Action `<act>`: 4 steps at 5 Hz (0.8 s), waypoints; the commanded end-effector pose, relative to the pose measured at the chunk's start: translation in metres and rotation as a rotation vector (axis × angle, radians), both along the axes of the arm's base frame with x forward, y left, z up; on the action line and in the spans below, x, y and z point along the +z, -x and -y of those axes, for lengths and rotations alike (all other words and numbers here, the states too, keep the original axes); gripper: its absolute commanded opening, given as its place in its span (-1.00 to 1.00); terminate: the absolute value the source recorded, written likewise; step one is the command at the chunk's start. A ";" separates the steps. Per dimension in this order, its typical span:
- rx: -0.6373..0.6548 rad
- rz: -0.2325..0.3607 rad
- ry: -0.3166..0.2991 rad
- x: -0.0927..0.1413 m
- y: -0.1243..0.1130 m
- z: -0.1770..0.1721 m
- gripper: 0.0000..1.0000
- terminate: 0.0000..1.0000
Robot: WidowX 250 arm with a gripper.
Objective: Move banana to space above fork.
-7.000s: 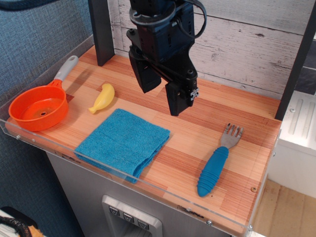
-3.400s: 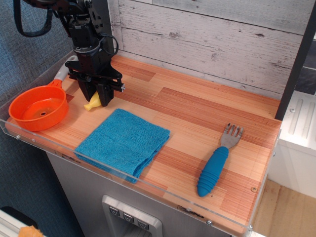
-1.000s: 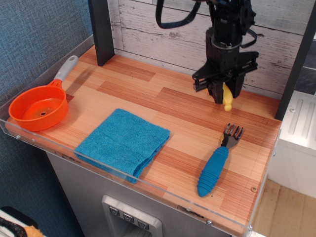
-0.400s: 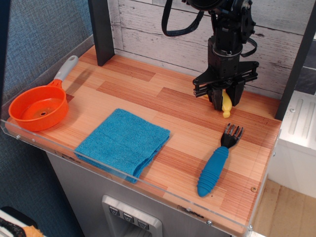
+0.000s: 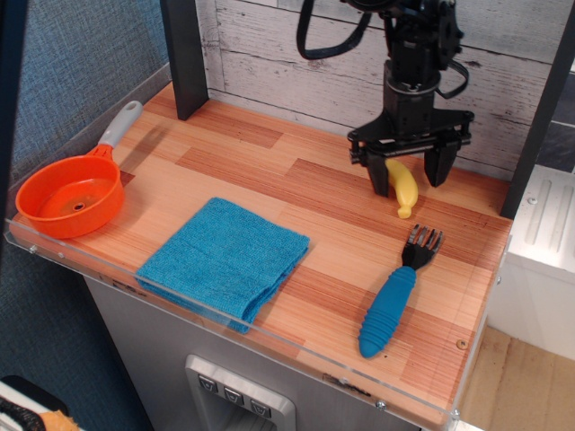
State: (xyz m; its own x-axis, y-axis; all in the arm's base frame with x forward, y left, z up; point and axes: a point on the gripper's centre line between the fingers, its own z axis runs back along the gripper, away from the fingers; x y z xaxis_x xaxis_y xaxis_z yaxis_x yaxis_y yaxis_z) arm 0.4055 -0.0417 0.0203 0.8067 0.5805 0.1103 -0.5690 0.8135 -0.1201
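The yellow toy banana lies on the wooden counter at the back right, just beyond the fork's tines. The fork, with a ribbed blue handle and grey tined head, lies near the front right, tines pointing to the back. My black gripper stands over the banana with its fingers spread wide on either side. The fingers do not grip it, and the banana rests on the counter between them.
A folded blue cloth lies at the front centre. An orange pan with a grey handle sits at the left edge. A dark post stands at the back left; the plank wall is close behind the gripper.
My gripper carried the banana from the left, by the pan, across to the back right above the fork. In the last half second its fingers opened and the banana now lies on the counter.
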 end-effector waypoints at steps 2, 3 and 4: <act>-0.165 0.212 -0.094 0.086 0.004 -0.021 1.00 -1.00; -0.263 0.164 -0.110 0.103 0.020 -0.044 1.00 -1.00; -0.359 0.112 -0.136 0.108 0.038 -0.067 1.00 -1.00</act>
State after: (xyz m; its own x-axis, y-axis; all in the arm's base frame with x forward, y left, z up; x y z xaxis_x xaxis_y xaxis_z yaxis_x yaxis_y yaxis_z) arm 0.3571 0.0215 0.1034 0.9563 0.2170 0.1961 -0.2158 0.9760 -0.0281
